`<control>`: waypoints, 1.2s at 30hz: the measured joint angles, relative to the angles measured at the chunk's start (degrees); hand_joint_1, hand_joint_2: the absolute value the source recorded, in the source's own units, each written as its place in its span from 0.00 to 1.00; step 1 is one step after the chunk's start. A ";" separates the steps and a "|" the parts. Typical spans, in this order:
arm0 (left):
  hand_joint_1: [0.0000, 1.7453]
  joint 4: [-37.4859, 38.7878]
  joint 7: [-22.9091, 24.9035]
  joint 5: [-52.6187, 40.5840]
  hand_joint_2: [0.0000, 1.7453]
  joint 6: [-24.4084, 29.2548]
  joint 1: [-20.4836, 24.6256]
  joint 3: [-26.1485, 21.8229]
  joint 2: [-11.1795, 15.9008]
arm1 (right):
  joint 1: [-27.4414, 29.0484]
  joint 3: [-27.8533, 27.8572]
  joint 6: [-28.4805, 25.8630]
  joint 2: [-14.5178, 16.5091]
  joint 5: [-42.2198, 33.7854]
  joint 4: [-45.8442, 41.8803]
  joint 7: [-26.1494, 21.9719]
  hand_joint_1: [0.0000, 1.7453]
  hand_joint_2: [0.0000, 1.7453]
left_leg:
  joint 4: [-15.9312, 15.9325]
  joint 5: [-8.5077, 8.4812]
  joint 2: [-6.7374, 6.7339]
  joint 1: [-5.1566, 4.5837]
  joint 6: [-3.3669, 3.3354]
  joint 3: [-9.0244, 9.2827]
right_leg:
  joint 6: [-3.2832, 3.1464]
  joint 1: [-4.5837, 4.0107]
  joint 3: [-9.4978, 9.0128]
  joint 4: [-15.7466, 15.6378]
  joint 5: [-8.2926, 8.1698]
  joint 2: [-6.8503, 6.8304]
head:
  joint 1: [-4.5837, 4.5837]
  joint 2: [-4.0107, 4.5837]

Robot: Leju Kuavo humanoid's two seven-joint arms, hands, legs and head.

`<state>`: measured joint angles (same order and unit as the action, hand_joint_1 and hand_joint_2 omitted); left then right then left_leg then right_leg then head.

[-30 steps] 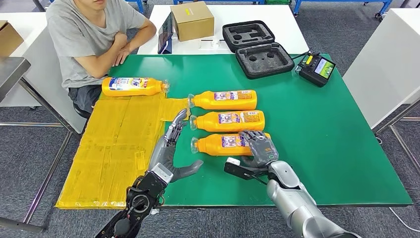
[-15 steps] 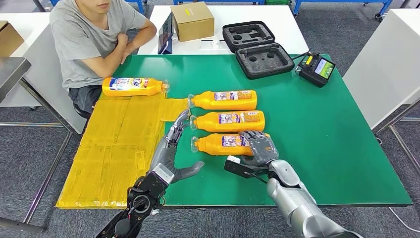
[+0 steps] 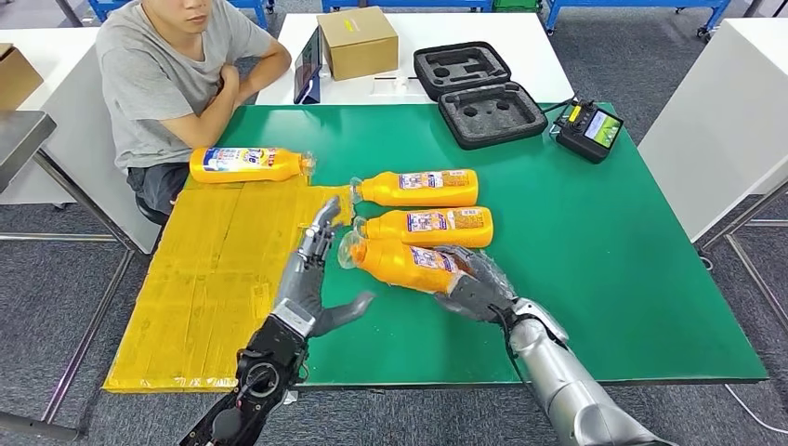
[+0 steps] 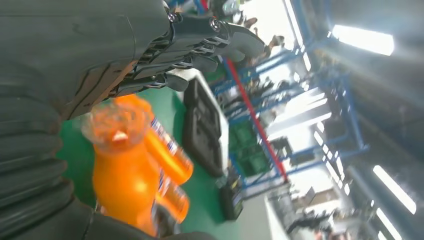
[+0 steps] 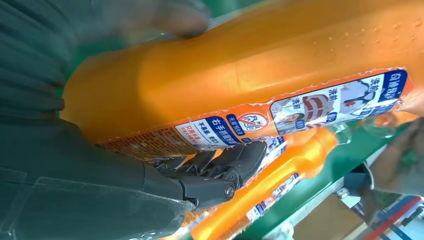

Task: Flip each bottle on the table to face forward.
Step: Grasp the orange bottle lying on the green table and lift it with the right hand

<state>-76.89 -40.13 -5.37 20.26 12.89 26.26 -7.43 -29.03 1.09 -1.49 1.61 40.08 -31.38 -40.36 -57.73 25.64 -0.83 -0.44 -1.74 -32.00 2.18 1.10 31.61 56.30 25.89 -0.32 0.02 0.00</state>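
My right hand grips the base end of the nearest orange bottle and holds it tilted above the green table, with its clear cap toward my left hand. The left hand is open, fingers straight, just beside the cap; contact is unclear. In the right wrist view the bottle shows its label, with dark fingers under it. In the left wrist view the bottle's cap sits near my palm. Two more orange bottles lie behind it, and another bottle lies on the yellow mat.
A person sits at the far left corner with arms folded. A cardboard box, a tablet, an open black foam case and a controller stand at the back. White tables flank the right side.
My right hand has closed on the nearest bottle and lifted it off the table, swinging its cap end up toward the left hand. The left hand shifted slightly forward.
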 joint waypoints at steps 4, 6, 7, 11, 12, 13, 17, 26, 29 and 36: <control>0.00 -3.51 -0.01 0.82 1.00 1.80 -0.45 -0.73 0.01 | 0.40 0.25 0.96 0.07 -2.15 -0.61 -0.04 1.00 1.00 | 0.00 -0.03 -0.01 0.01 0.00 0.00 | 0.02 -0.02 -0.01 0.01 -0.04 0.00 | 0.00 0.00; 0.00 -4.87 -0.02 1.14 1.00 2.10 -0.78 -1.03 0.02 | 0.53 0.33 0.99 0.07 -2.69 -0.74 -0.07 1.00 1.00 | 0.00 -0.03 0.00 0.01 0.00 0.00 | 0.03 -0.01 -0.01 0.01 -0.04 0.00 | 0.00 0.00; 0.00 -5.52 -0.02 1.26 1.00 2.23 -0.96 -1.16 0.02 | 0.60 0.38 0.99 0.07 -2.93 -0.80 -0.08 1.00 1.00 | 0.00 -0.03 0.00 0.01 0.00 0.00 | 0.03 0.00 -0.01 0.01 -0.04 0.00 | 0.00 0.00; 0.00 -7.39 -0.02 1.31 1.00 3.83 -1.60 -1.31 0.02 | 0.96 0.55 1.19 0.11 -4.86 -1.20 -0.16 1.00 1.00 | 0.00 -0.03 0.01 0.00 0.00 -0.04 | 0.04 0.02 0.01 0.01 -0.04 0.00 | -0.01 0.00; 0.00 -7.82 -0.02 1.28 1.00 4.54 -1.77 -1.32 0.02 | 1.12 0.57 1.37 0.14 -5.68 -1.40 -0.16 1.00 1.00 | 0.00 -0.03 0.01 0.00 0.00 -0.05 | 0.04 0.02 0.01 0.01 -0.04 0.00 | 0.00 0.00; 0.00 -8.23 -0.02 1.27 1.00 5.23 -1.91 -1.32 0.03 | 1.28 0.58 1.55 0.16 -6.45 -1.63 -0.16 1.00 1.00 | 0.00 -0.03 0.02 0.00 0.00 -0.06 | 0.04 0.03 0.02 0.01 -0.04 0.00 | 0.00 0.00; 0.00 -9.19 -0.02 1.27 1.00 6.28 -2.34 -1.41 0.08 | 1.79 0.55 1.87 0.37 -8.13 -2.41 -0.16 1.00 1.00 | 0.00 -0.03 0.03 -0.01 0.00 -0.08 | 0.04 0.02 0.04 0.01 -0.04 0.00 | 0.00 0.00; 0.00 -5.37 0.00 4.35 1.00 -0.38 -3.81 -3.45 -0.71 | 6.02 -2.27 4.08 0.40 -19.87 -8.57 -0.15 1.00 1.00 | 0.00 -0.06 0.05 -0.01 -0.03 -0.37 | 0.05 0.03 0.31 0.02 -0.05 -0.02 | 0.00 0.00; 0.00 -2.56 0.00 5.00 1.00 -1.12 -3.93 -4.03 -1.34 | 7.30 -3.28 4.44 0.38 -21.29 -10.77 -0.07 1.00 1.00 | 0.00 -0.07 0.06 -0.01 -0.04 -0.47 | 0.06 0.05 0.40 0.02 -0.05 -0.03 | 0.00 0.00; 0.00 3.35 0.00 4.66 1.00 -5.54 -3.64 -4.84 -2.74 | 9.01 -5.10 4.41 0.20 -23.18 -13.46 0.17 1.00 1.00 | -0.01 -0.07 0.08 -0.03 -0.04 -0.63 | 0.06 0.08 0.55 0.02 -0.05 -0.07 | 0.00 0.00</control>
<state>-73.54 -40.13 -0.71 14.72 9.24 21.42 -10.17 -20.02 -4.01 2.92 1.81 16.90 -44.84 -40.19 -57.74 25.57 -0.75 -0.47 -1.78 -32.63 2.25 1.18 32.16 56.32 25.84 -0.39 0.02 0.00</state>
